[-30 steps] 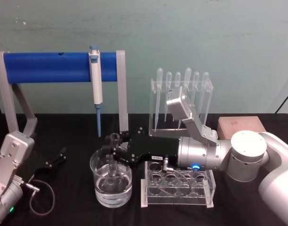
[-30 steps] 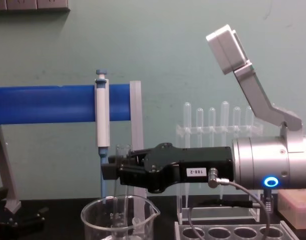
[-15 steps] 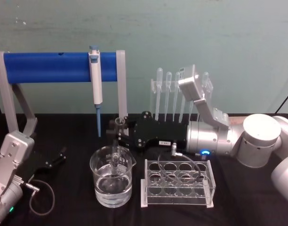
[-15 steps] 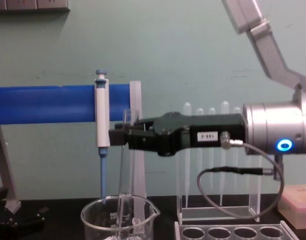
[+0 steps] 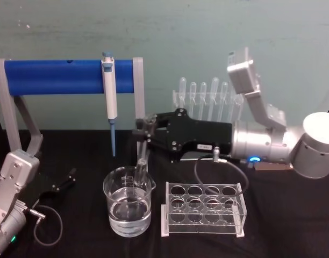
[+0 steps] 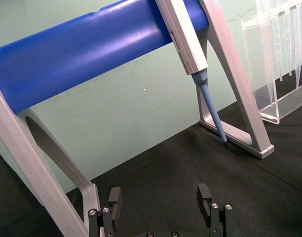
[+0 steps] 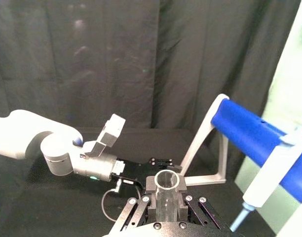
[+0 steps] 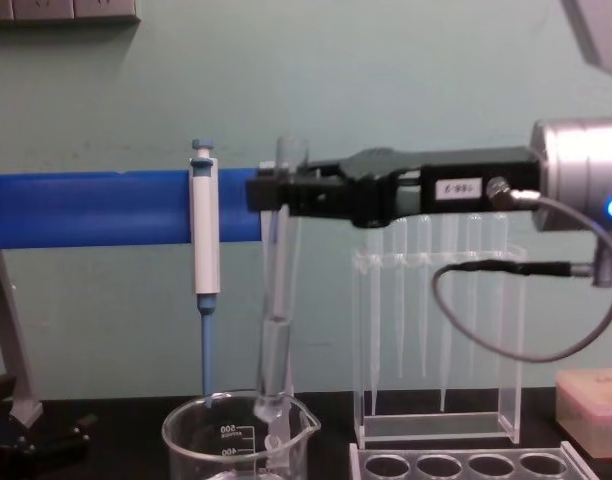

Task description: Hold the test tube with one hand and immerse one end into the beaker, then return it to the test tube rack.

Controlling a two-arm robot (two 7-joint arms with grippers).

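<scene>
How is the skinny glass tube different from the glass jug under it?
The test tube is tall and narrow; the beaker is wide and squat. The test tube hangs slightly tilted in the right gripper, clamped near its rim; the beaker stands on the table. The beaker bears white markings; the test tube is plain. Both are clear glass.

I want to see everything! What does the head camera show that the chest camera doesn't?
Head view: the water inside the beaker, the whole test tube rack from above, and the silver wrist behind the parked left gripper. Chest view: the beaker's white number marks and the test tube side-on, its round bottom about level with the beaker's rim. Both: the right gripper shut on the tube's top, above the beaker, and the blue pipette hanging on its stand.
</scene>
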